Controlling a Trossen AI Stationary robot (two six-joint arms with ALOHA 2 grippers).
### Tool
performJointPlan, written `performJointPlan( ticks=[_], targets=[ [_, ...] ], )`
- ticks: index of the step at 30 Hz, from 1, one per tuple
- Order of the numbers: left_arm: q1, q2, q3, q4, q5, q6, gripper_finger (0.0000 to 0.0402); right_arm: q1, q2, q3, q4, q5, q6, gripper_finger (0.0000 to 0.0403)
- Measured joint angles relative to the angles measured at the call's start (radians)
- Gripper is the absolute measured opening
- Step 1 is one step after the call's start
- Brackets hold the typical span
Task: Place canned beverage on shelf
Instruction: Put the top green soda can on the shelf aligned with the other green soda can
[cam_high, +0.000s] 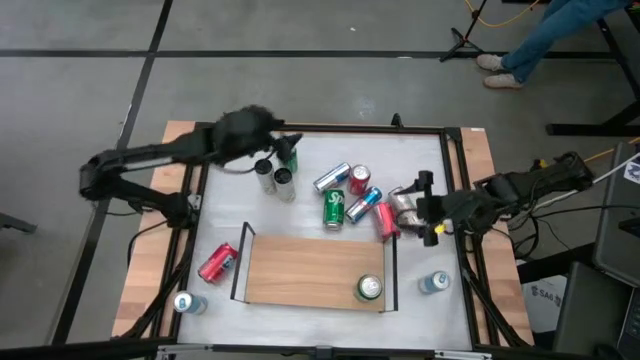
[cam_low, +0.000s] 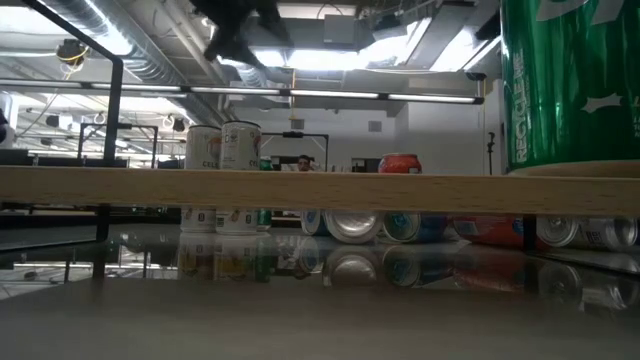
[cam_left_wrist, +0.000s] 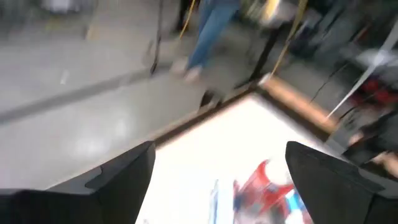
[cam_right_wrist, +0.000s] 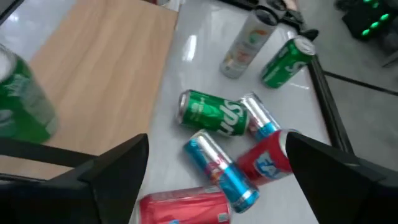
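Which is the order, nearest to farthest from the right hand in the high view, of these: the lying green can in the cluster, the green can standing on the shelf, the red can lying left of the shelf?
From the right hand, which is open:
1. Green can on the shelf, at the board's right end.
2. Lying green can, mid-table; too close to the first to call.
3. Red can, beyond the shelf's left rail.

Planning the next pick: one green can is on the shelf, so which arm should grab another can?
Probably right. The right gripper hangs with jaws open beside the central cluster; its wrist view looks down on the lying green can. The left gripper hovers at the table's far edge, near the upright cans.
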Motion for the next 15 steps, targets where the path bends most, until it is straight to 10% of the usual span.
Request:
performJointPlan(
  ticks=[15],
  targets=[
    [0.209,0.399,0.382,-0.6,0.203,-0.139,0.0354,-0.187,-0.04,-0.07,0.089,-0.186,-0.04,0.0367]
  ],
)
